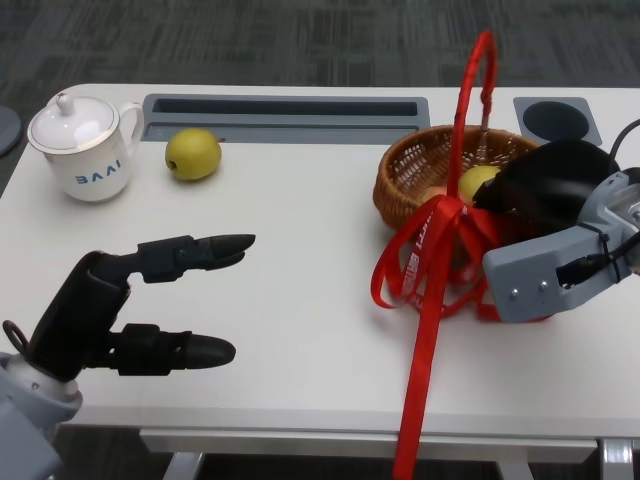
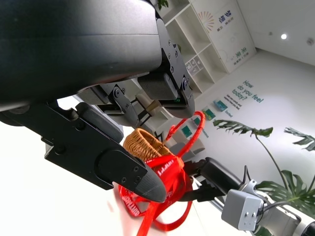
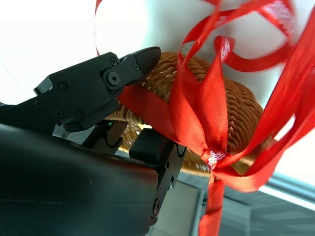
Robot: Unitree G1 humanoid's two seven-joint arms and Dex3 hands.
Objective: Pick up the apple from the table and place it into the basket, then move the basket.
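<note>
A yellow-green apple (image 1: 478, 182) lies inside the wicker basket (image 1: 418, 152), which has a tall red handle (image 1: 470, 90) and a red ribbon (image 1: 432, 250) tied on its front. My right hand (image 1: 545, 185) is on the basket's right side and grips its wall. In the right wrist view its fingers (image 3: 113, 78) press against the woven wall (image 3: 236, 108). A second yellow-green fruit (image 1: 193, 153) sits on the table at the back left. My left hand (image 1: 130, 300) hovers at the front left with its fingers apart, holding nothing.
A white lidded cup (image 1: 85, 148) stands at the back left, beside the second fruit. A grey recessed tray (image 1: 285, 105) runs along the table's far edge, and a round grey recess (image 1: 557, 118) lies behind the basket. The ribbon's tail hangs over the front edge.
</note>
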